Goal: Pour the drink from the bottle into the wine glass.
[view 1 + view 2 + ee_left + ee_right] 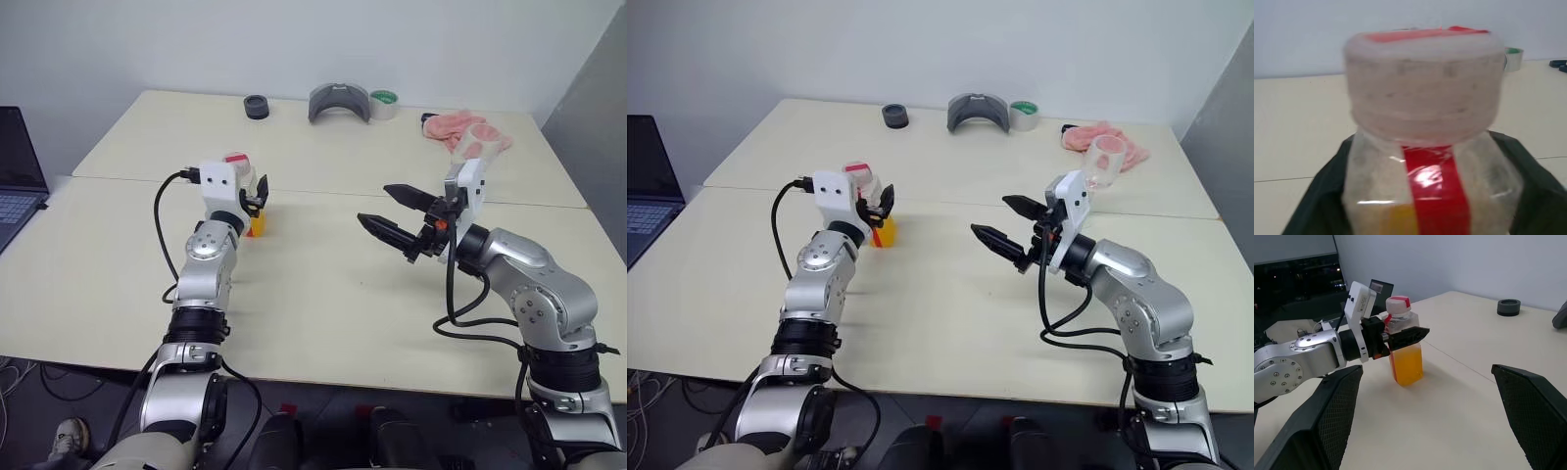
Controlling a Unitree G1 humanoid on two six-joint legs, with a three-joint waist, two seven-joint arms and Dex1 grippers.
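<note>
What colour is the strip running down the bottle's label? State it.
Red, on the bottle; clearest in the left wrist view.

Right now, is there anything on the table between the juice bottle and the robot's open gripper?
No. In the right wrist view, bare table stretches from the bottle, held by the left gripper, to the open right gripper.

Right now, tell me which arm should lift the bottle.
Left. The left gripper already has its fingers around the bottle, which stands on the table. The right gripper hangs open in mid-air, well apart from it.
</note>
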